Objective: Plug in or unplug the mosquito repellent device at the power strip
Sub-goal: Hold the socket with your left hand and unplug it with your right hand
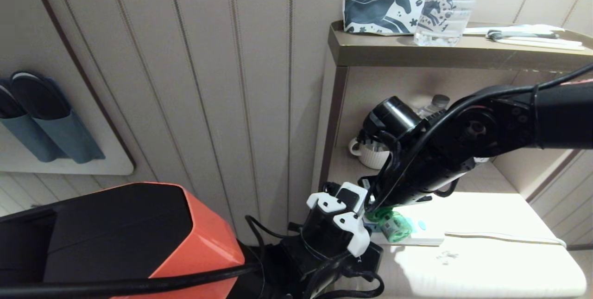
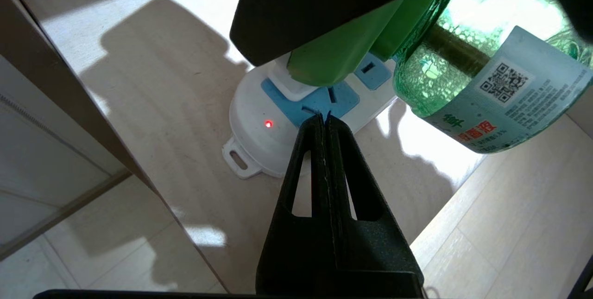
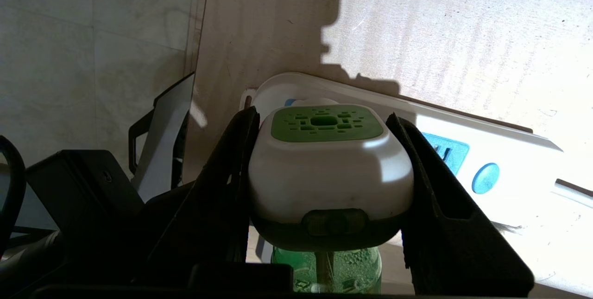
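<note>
The right tool point(image 3: 324, 169) is clamped on the mosquito repellent device point(image 3: 330, 169), a small plug-in unit with a white head, a perforated green cap and a translucent green liquid bottle. In the right wrist view one black finger presses each side of the white head, and the bottle shows below the head between the fingers. In the head view the right arm reaches in from the right and slants down to the device point(image 1: 393, 225), which sits at the left end of the power strip point(image 1: 424, 238), a long flat white plastic bar with light-blue socket faces.

The strip lies on the pale wooden bench point(image 1: 482, 262), near its left edge, with a white cord point(image 1: 505, 238) running off to the right. In the left wrist view the device's white plug body point(image 2: 289, 86) sits against the end socket face of the strip point(image 2: 252, 132), beside a small red light point(image 2: 268, 124); whether the pins are fully seated cannot be told. The labelled bottle point(image 2: 482, 76) juts out sideways over the strip.

The left tool point(image 2: 325, 120) has its black fingers pressed together, tips at the edge of the strip's blue socket face just beside the device. In the head view it point(image 1: 359, 229) sits low at the bench's left edge.
</note>
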